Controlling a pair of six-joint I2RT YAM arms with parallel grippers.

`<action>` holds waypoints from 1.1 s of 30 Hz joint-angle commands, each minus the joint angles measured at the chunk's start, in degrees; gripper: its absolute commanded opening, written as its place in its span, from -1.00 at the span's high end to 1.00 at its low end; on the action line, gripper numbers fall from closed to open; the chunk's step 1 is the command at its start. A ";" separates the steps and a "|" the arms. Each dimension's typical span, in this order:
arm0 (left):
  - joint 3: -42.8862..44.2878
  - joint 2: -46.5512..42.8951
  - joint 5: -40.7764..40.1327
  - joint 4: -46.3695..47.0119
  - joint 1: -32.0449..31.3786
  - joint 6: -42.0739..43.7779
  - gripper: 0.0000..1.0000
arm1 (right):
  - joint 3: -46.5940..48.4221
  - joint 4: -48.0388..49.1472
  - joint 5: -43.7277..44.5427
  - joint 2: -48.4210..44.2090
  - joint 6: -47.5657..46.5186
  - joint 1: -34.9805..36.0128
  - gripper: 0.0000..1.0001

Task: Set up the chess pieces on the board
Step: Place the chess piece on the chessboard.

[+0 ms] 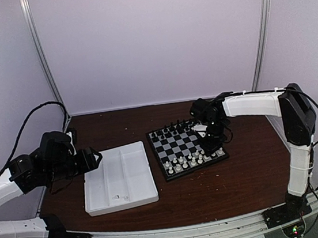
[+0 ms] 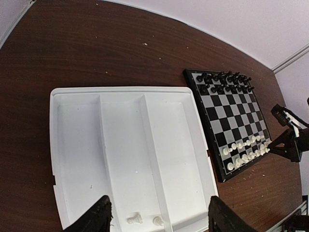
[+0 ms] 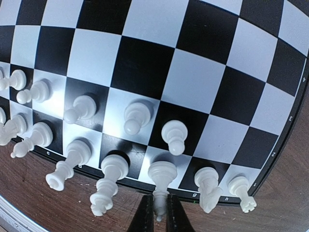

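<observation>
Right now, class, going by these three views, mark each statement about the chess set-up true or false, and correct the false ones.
1. The black chessmen stand on the far rows of the board. True.
2. The tray holds nothing. False: two white pieces lie at the near end of its middle compartment.
3. The right jaws are open above the middle of the board. False: they are shut on a white piece in the board's nearest row.
4. The left jaws stand open and hold nothing. True.
5. The tray lies to the right of the board. False: it lies to its left.
</observation>
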 commanded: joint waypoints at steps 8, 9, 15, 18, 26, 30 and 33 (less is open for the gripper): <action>2.81 1.29 -0.04 0.51 0.43 1.50 -0.37 | 1.32 -0.73 1.78 0.00 -0.63 -0.50 0.92; 2.81 1.29 -0.13 0.55 0.43 1.49 -0.37 | 1.47 -1.11 1.83 0.04 -0.71 -0.53 0.92; 2.76 1.74 0.28 0.90 0.45 1.34 -0.37 | 1.02 -1.60 1.82 -0.25 -0.89 -0.50 0.93; 2.89 1.82 0.38 0.90 0.43 1.44 -0.37 | 0.89 -1.52 1.67 -0.43 -0.89 -0.53 0.92; 2.81 1.61 0.77 0.90 0.43 1.34 -0.37 | 0.82 -0.82 1.31 -0.05 -0.83 -0.51 0.80; 2.81 1.71 0.67 0.90 0.43 1.20 -0.37 | 0.74 -0.64 1.37 -0.38 -0.85 -0.50 0.60; 3.00 1.99 0.77 0.90 0.43 1.19 -0.37 | 0.70 -0.40 1.28 -0.88 -0.89 -0.50 0.50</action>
